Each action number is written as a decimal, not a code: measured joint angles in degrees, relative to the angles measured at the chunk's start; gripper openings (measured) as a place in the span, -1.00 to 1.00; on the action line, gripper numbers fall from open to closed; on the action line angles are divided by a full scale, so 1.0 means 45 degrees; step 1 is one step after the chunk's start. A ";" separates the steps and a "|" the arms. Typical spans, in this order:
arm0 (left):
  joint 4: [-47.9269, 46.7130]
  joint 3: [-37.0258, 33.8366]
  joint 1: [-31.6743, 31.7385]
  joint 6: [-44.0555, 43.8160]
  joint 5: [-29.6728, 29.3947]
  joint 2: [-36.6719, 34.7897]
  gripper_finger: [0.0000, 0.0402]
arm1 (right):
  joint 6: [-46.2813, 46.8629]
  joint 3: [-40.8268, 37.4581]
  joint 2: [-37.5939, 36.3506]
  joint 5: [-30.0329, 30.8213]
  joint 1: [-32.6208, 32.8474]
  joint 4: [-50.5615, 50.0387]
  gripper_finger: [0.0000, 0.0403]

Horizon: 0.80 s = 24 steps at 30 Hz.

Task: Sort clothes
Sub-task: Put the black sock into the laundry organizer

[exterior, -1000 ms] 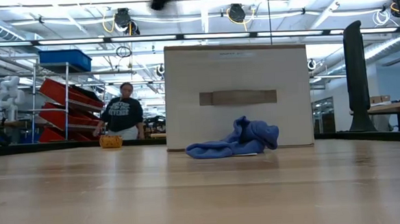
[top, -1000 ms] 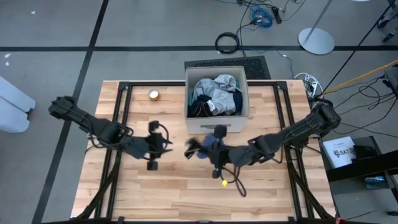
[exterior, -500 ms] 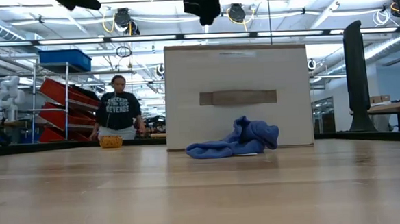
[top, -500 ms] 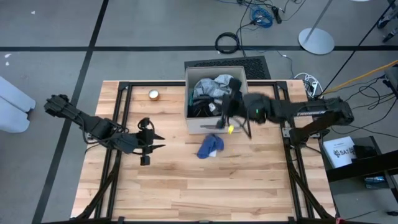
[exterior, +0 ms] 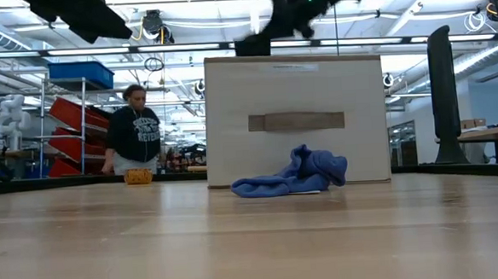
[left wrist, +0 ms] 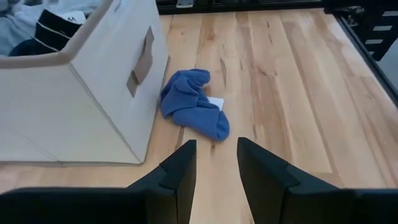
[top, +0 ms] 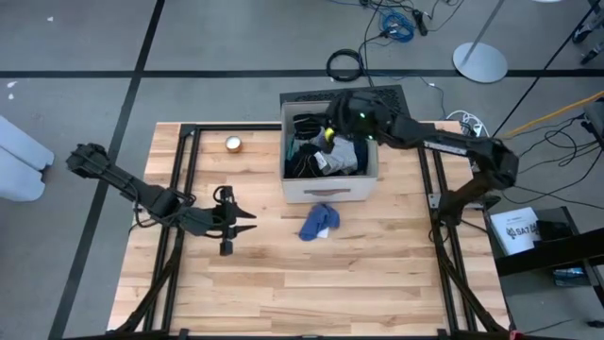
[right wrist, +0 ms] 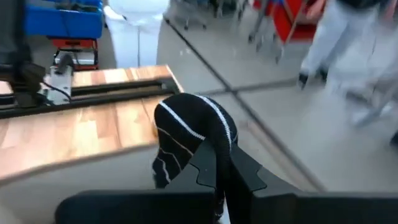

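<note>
A beige box (top: 330,179) at the table's far middle holds several grey, dark and white clothes (top: 326,146). My right gripper (top: 328,132) hovers over the box, shut on a black piece with white stripes (right wrist: 186,134), which also shows just above the box's top edge (exterior: 257,45). A blue garment (top: 319,222) lies crumpled on the table in front of the box (left wrist: 193,102). My left gripper (top: 243,220) stands open above the table left of the blue garment, pointing at it, with nothing between its fingers (left wrist: 214,168). My right gripper pinches the black striped piece between its two shut fingers (right wrist: 214,165). The cloth bunches up around the fingertips (right wrist: 193,127) and hides the exact place of contact. The piece is lifted clear and hangs over the box.
A small round yellow object (top: 233,144) sits on the table at the far left of the box. Black frame rails (top: 179,179) run along both sides of the table. A person in a dark shirt (exterior: 138,137) stands in the room beyond the table.
My right gripper has swung from the table's middle beside the blue garment toward the far edge and now hangs over the box, shut on the black piece throughout. My left gripper has sunk a little. The blue garment has stayed where it lay.
</note>
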 joint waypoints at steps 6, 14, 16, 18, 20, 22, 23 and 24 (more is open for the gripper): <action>0.0211 0.0000 0.0000 0.0062 0.0341 0.0000 -0.38 | 0.1452 0.0000 0.1618 -0.0830 -0.0718 -0.0111 -1.00; 0.0193 0.0000 0.0000 0.0064 0.0457 0.0000 -0.38 | 0.1508 0.0000 0.3480 -0.0964 -0.0661 0.0071 -1.00; 0.0182 0.0000 0.0000 0.0067 0.0505 0.0000 -0.38 | 0.1614 0.0000 0.3768 -0.1370 -0.0661 0.0010 -1.00; 0.0176 0.0000 0.0000 0.0068 0.0528 0.0000 -0.38 | 0.1799 0.0000 0.3943 -0.1500 -0.0661 -0.0031 -0.99; 0.0157 0.0000 0.0000 0.0073 0.0530 0.0000 -0.38 | 0.1906 0.0000 0.3974 -0.1493 -0.0661 -0.0139 -0.96; 0.0143 0.0000 0.0005 0.0078 0.0553 0.0000 -0.38 | 0.2013 0.0000 0.3937 -0.1476 -0.0661 -0.0155 -0.92; 0.0137 0.0000 0.0005 0.0083 0.0600 0.0000 -0.38 | 0.2020 0.0000 0.3892 -0.1473 -0.0664 -0.0220 -0.90; 0.0137 0.0000 0.0000 0.0087 0.0654 0.0000 -0.38 | 0.1964 0.0000 0.3808 -0.1471 -0.0666 -0.0253 -0.87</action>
